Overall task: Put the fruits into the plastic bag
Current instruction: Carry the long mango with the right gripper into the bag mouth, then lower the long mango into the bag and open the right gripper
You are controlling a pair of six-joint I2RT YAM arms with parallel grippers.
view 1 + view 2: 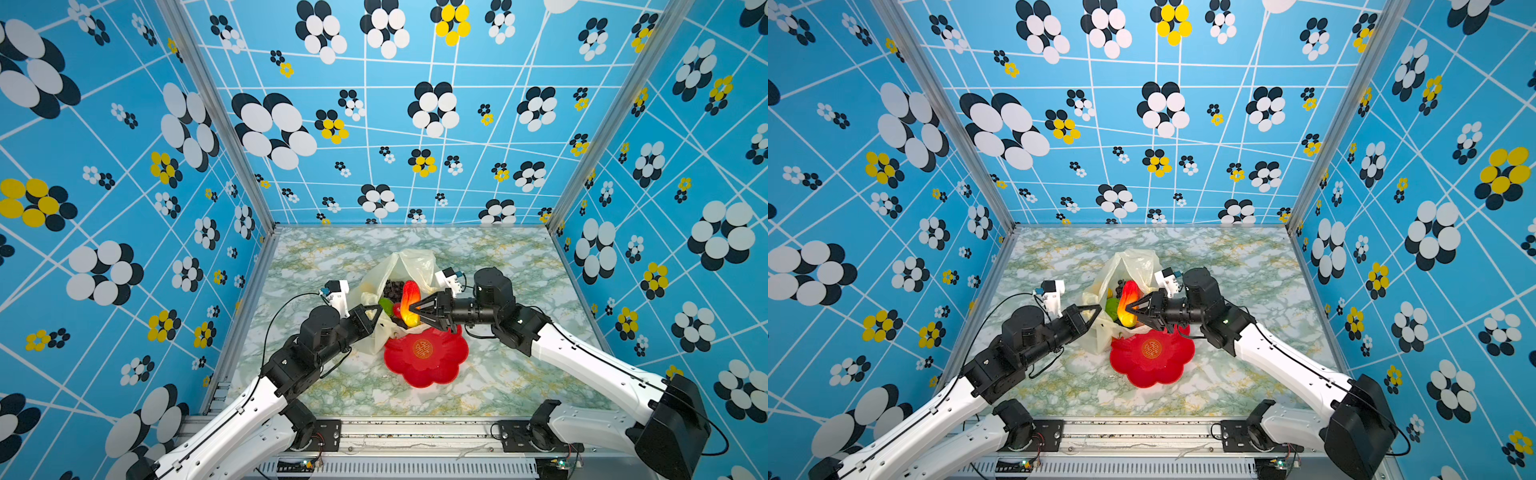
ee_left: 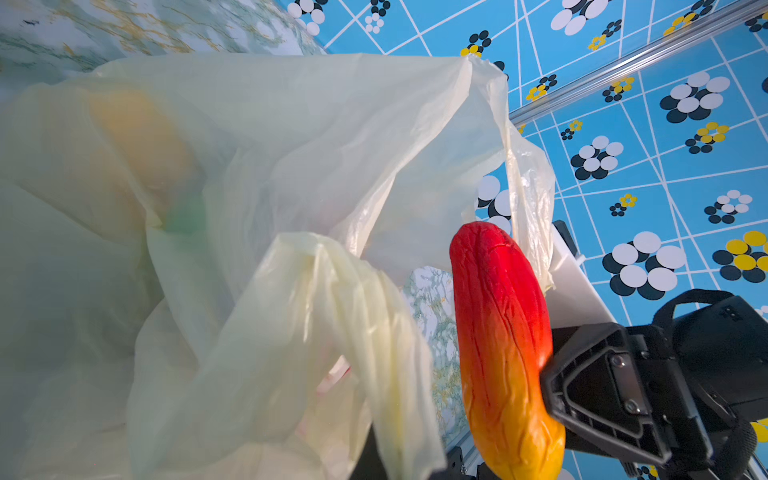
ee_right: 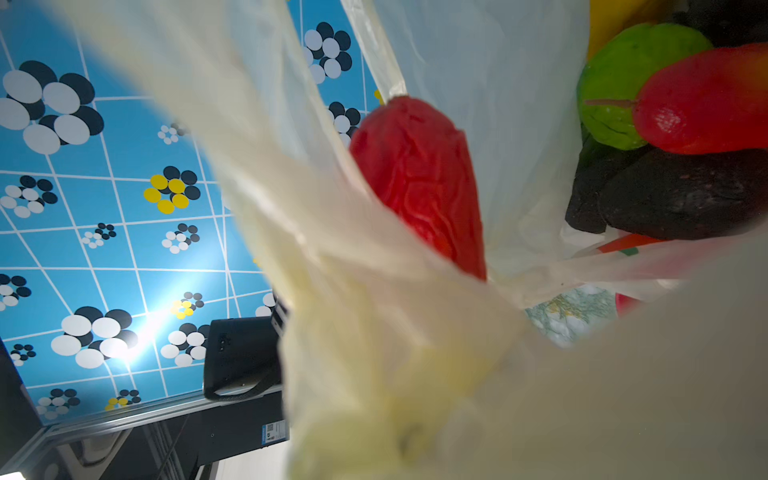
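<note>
Overall: we see both arms meeting at the mouth of the plastic bag (image 1: 409,262), which sits near the middle of the marbled table (image 1: 498,266).
Right gripper (image 1: 410,309): its jaws are narrowed partway and clamped on the held mango (image 1: 409,301) — in the left wrist view one black finger presses the fruit's orange flank.
Held mango: it stands nearly upright, red end up and yellow end down, right at the bag's opening. We cannot tell whether its lower end is already inside the rim.
Left gripper (image 1: 380,309): its jaws are fully closed and pinch the bag's near-left rim. In the left wrist view we see the bunched film running down toward it.
Plastic bag: it is cream and translucent, its mouth gaping upward between the two grippers, with the far wall standing tallest in both top views.
Inside the bag: a dark grape bunch (image 1: 392,289) lies toward the far side and a green fruit (image 1: 385,306) sits near the left gripper's tip. In the right wrist view a second mango (image 3: 706,104) rests against the green fruit and on a dark avocado (image 3: 685,203).
Red plate (image 1: 451,361): it is flower-shaped with a gold emblem and lies just beside the bag on the near side — its far edge sits beneath the right gripper.
</note>
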